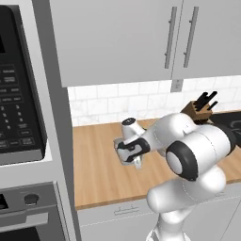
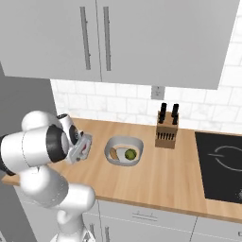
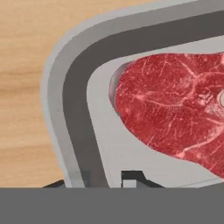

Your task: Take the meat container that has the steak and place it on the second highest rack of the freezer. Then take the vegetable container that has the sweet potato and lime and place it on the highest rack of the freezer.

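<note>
In the hand view the steak (image 3: 175, 109), red and marbled, lies in the grey meat container (image 3: 65, 87) very close to the camera. My gripper (image 3: 94, 181) is shut on the container's rim, one fingertip (image 3: 131, 177) inside the wall and the other outside. In the base views the gripper (image 1: 132, 157) (image 2: 80, 150) holds the tray (image 2: 85, 144) tilted just above the wooden counter (image 2: 179, 179). The round vegetable container (image 2: 124, 163) sits on the counter to the right, holding the lime (image 2: 130, 153) and the sweet potato (image 2: 115, 153). The freezer is out of view.
A knife block (image 2: 167, 132) (image 1: 197, 110) stands near the back wall. A black cooktop (image 2: 222, 165) is at the right. The microwave (image 1: 19, 94) and oven (image 1: 28, 212) column rises at the left. Upper cabinets (image 2: 118, 38) hang overhead.
</note>
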